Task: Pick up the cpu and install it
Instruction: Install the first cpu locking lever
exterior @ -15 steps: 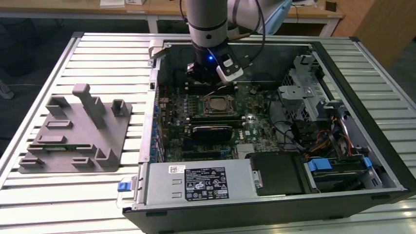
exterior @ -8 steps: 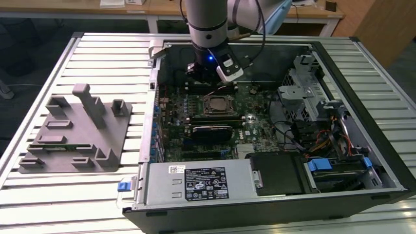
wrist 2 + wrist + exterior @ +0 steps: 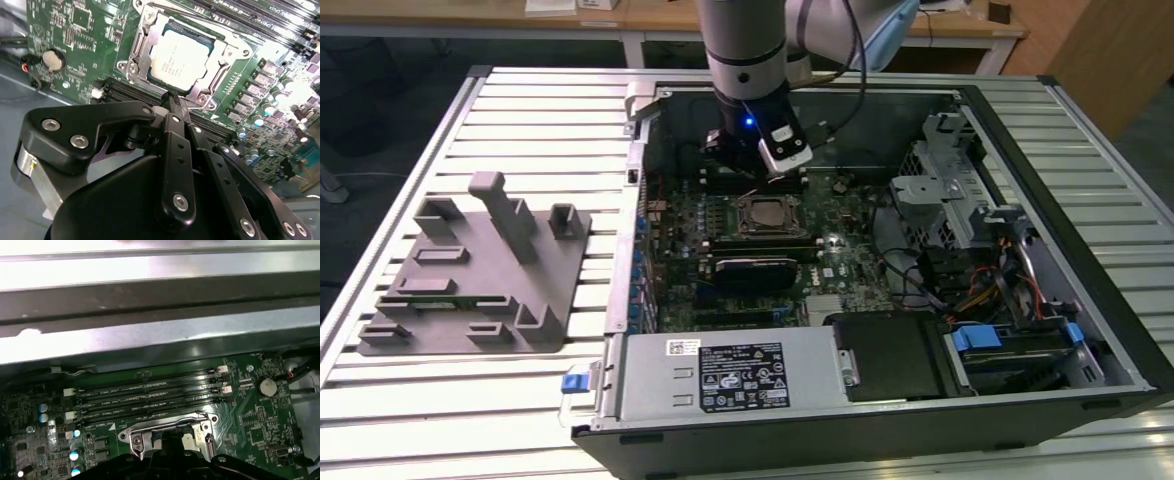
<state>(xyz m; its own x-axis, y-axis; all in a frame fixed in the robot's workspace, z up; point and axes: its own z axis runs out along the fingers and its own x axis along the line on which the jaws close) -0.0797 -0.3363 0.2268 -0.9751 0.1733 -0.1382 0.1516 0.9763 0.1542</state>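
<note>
The cpu, a pale silver square chip, lies flat in the motherboard socket, framed by the metal bracket. In the second wrist view my gripper hovers just off the socket's edge, over the black memory slots. Its black fingers meet at the tips with nothing between them. In the exterior view the gripper hangs inside the open computer case, just behind the socket. The first wrist view catches the socket bracket beyond the dark gripper body.
The open computer case lies on a slatted metal table. A grey plastic tray with upright blocks stands at the exterior view's left. Several empty memory slots, a coin cell, the power supply and drive cables surround the socket.
</note>
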